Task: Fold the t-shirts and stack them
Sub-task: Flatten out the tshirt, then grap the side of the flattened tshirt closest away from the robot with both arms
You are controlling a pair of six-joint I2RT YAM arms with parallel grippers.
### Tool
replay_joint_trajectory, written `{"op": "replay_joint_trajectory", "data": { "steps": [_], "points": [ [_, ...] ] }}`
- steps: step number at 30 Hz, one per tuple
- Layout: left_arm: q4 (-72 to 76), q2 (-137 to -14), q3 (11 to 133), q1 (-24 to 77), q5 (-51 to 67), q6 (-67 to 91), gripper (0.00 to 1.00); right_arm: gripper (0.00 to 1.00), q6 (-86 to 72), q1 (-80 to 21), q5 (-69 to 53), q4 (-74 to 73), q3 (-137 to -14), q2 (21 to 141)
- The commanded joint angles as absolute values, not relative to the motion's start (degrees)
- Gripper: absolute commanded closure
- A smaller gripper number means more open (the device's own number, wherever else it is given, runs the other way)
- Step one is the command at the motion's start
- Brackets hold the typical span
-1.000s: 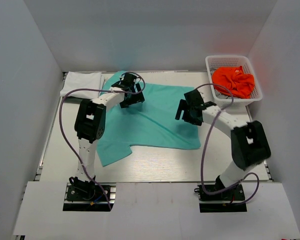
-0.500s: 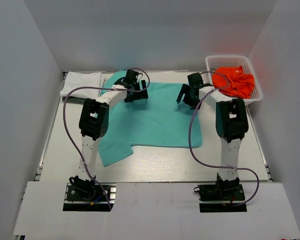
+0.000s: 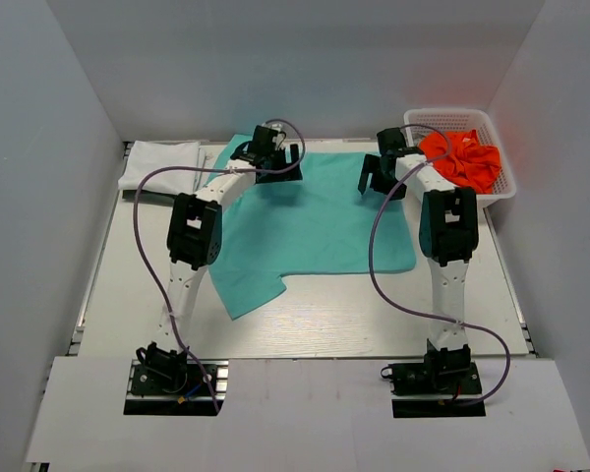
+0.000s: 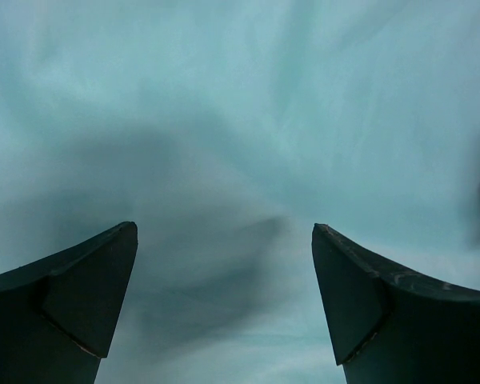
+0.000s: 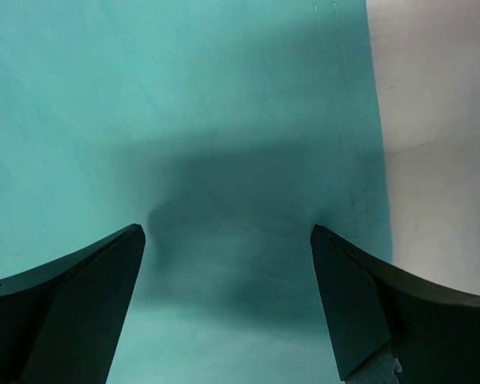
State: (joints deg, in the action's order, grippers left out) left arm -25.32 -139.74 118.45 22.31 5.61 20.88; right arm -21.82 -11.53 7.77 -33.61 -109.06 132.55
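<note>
We look first at the teal shirt. It lies spread flat in the middle of the desk, with its wide side running left to right and one sleeve pointing to the near left. What matters for the coming move is its near edge, though both pincers hang over the far edge, one toward each end. The left pincer is above the far left part of the cloth, and the right pincer is above the far right corner. Each arm therefore has its own end of the edge directly below it, and neither has to cross the other.

In the left wrist view the fingers stand wide apart with only teal cloth between them, and nothing is pinched. We cannot tell if the tips touch the cloth. In the right wrist view the fingers are spread just as wide and also hold nothing. There the side hem of the shirt runs down toward the right finger, with bare desk beyond it.

We judge that the next move is to leave the far edge and bring both pincers to the near side of the shirt.

The white shirt lies folded at the far left. The orange shirt waits in the basket.
</note>
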Motion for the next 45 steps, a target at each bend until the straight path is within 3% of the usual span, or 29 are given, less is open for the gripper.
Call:
{"op": "replay_joint_trajectory", "data": {
  "steps": [1,4,5,10,15,22,28,32,38,45],
  "points": [
    [-26.8,-136.94,127.76,22.5,8.26,18.37,0.0,0.1,-13.54,-12.04,10.02,-35.95,-111.45,127.63],
    [-30.76,-130.98,126.15,23.11,7.22,17.58,0.0,0.1,-11.78,-12.57,8.1,-33.51,-106.1,119.99],
    [-30.76,-128.26,123.43,23.12,6.25,17.58,0.0,0.1,-12.13,-12.83,7.65,-32.44,-98.86,115.79],
    [-35.76,-104.92,95.67,24.35,-2.0,26.25,0.0,0.1,-15.72,-13.45,6.41,-23.75,-79.48,95.56],
    [-37.79,-84.88,64.24,25.93,0.18,38.22,0.0,0.1,-26.26,-12.83,10.45,-20.31,-61.63,81.33],
    [-50.96,-66.21,44.84,28.21,-0.36,50.27,0.0,0.1,-36.19,-12.57,10.81,-19.25,-49.15,70.51],
    [-46.86,-62.75,34.29,28.21,2.1,53.08,0.0,0.1,-38.4,-12.39,13.18,-20.48,-44.75,66.98],
    [-39.31,-66.88,31.65,28.21,5.7,53.09,0.11,0.1,-39.72,-12.13,14.85,-22.14,-43.51,65.92],
    [-36.39,-71.27,30.41,28.21,3.0,53.09,0.41,0.1,-39.99,-11.87,14.78,-23.47,-41.31,64.69],
    [-37.44,-75.49,33.48,27.07,-1.58,53.09,0.47,0.1,-39.73,-11.78,14.15,-23.03,-37.8,66.88]
  ]
}}
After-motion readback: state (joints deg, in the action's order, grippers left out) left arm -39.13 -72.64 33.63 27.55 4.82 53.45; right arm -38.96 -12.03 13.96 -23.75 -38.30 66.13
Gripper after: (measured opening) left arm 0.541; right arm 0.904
